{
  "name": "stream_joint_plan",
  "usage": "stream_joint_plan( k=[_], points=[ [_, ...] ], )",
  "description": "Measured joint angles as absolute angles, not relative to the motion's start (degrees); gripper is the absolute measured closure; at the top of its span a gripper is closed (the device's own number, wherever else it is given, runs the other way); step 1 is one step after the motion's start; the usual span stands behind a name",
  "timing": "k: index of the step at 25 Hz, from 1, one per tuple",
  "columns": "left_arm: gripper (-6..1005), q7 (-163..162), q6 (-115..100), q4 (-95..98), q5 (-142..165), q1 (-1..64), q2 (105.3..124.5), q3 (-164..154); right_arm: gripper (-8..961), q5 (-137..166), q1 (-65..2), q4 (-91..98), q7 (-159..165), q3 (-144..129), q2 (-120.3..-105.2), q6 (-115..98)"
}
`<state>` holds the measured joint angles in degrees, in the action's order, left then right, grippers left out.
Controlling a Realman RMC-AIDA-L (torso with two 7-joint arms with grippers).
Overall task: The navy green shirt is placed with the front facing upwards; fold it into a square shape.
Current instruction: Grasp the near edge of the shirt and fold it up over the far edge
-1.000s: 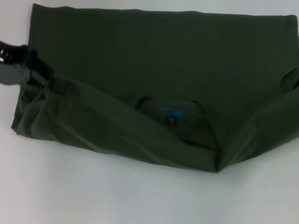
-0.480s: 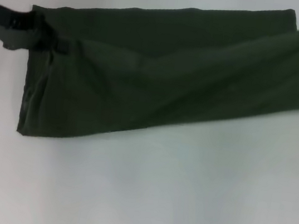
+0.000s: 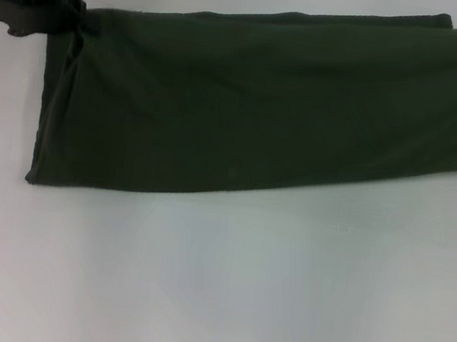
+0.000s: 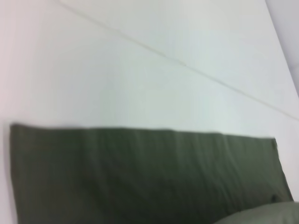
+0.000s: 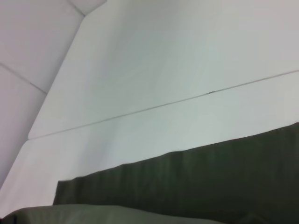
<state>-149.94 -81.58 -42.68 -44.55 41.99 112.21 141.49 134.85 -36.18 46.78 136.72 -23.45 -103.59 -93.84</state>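
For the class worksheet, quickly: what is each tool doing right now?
Left tool: closed on the far left corner of the navy green shirt.
Right tool: out of view in the current head view.

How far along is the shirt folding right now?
Partly done. The dark olive-green cotton shirt is being doubled into a long band on the white table, with no collar or lettering showing. In hand: the left gripper is at the band's far left corner, apparently gripping it; the right gripper is out of view. Left to do: the band is much longer than deep, so it probably needs crosswise folds to become square.
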Motion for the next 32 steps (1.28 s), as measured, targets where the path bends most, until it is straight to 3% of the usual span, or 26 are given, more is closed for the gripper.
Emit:
stream_joint_plan(
  k=[11,27,32],
  points=[
    [970,-150.7,-76.1,-42.5,-43.2,42.6,112.62,140.8,919,135.0,-38.3,46.5,137.7,-25.8,-106.26,-83.7],
    [972,-155.8,-64.3,-41.7,-37.6,46.4,115.7,130.2,918,135.6,-39.2,46.1,138.3,-40.0,-111.25,-65.5],
    [972,-157.2,-63.7,-42.3,-36.0,47.0,116.19,130.1,918,139.5,-41.0,46.1,141.0,-42.7,-111.93,-62.3]
  ],
)
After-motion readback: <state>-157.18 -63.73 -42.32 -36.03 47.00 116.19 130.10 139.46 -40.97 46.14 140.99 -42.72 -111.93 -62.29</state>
